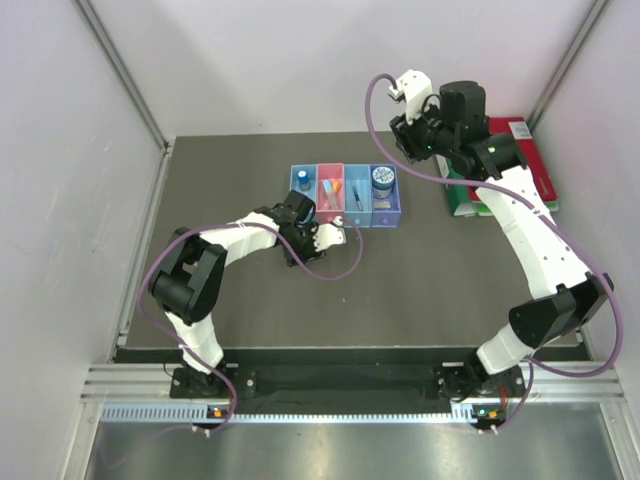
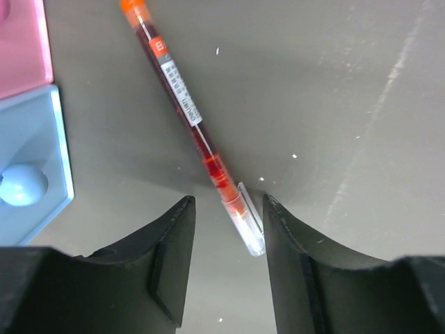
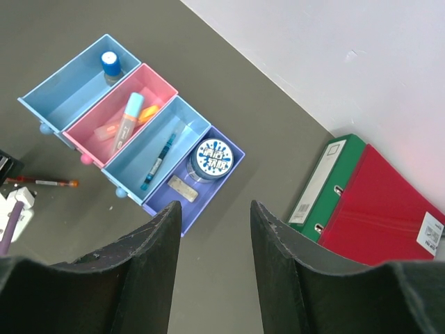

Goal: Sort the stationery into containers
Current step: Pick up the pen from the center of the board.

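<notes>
Left pincer (image 2: 228,203) apart, astride red pen (image 2: 186,110) tip | pen near bins (image 3: 62,66) edge | right pincer (image 3: 213,209) apart, aloft

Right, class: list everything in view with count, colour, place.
Bins: four joined, blue, pink, blue, purple; on dark table.
Bottle: one, blue-capped; end blue bin.
Light blue bar: one; pink bin.
Pink-orange bar: one; pink bin.
Dark pen: one; inner blue bin.
Jar: one, blue; purple bin.
Tag: one, pale; purple bin.
Red pen: one; table, beside bins.
Green binder: one; by wall.
Red binder: one; beside green.
Left hand: black, open, astride red pen.
Right hand: black, open, empty, raised.
</notes>
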Action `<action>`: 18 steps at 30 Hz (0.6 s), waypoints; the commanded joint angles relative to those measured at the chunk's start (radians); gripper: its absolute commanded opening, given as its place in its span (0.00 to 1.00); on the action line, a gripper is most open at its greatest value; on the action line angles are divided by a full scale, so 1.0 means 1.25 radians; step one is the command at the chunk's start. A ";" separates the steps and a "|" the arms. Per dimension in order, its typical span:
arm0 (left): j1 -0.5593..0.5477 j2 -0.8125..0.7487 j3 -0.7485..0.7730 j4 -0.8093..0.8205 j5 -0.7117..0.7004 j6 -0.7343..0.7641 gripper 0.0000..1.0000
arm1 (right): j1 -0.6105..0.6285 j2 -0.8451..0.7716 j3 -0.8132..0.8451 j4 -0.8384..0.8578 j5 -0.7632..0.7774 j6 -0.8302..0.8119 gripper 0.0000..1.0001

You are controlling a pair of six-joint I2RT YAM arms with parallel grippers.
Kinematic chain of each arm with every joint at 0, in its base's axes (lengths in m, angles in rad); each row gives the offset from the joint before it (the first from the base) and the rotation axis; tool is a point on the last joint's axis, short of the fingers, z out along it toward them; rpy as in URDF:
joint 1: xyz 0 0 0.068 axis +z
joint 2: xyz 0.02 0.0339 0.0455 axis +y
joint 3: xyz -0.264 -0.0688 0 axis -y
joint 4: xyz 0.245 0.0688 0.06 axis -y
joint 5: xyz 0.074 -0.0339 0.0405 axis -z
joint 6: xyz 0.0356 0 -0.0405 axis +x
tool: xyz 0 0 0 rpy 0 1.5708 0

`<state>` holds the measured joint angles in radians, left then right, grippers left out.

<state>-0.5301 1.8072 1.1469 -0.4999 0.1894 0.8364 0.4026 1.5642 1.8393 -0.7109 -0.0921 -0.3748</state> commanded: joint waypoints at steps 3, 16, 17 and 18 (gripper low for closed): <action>0.009 0.026 -0.001 -0.058 -0.040 -0.004 0.44 | -0.006 -0.023 0.006 0.034 -0.015 0.004 0.44; 0.009 0.107 0.063 -0.151 0.014 0.056 0.00 | -0.006 -0.032 -0.002 0.031 -0.016 0.007 0.44; 0.010 0.104 0.062 -0.155 0.014 0.057 0.00 | -0.006 -0.033 -0.004 0.030 -0.016 0.007 0.45; 0.009 0.102 0.061 -0.155 0.015 0.060 0.00 | -0.006 -0.034 -0.004 0.029 -0.016 0.007 0.45</action>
<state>-0.5243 1.8748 1.2453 -0.6231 0.1860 0.8745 0.4026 1.5642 1.8389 -0.7105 -0.1001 -0.3740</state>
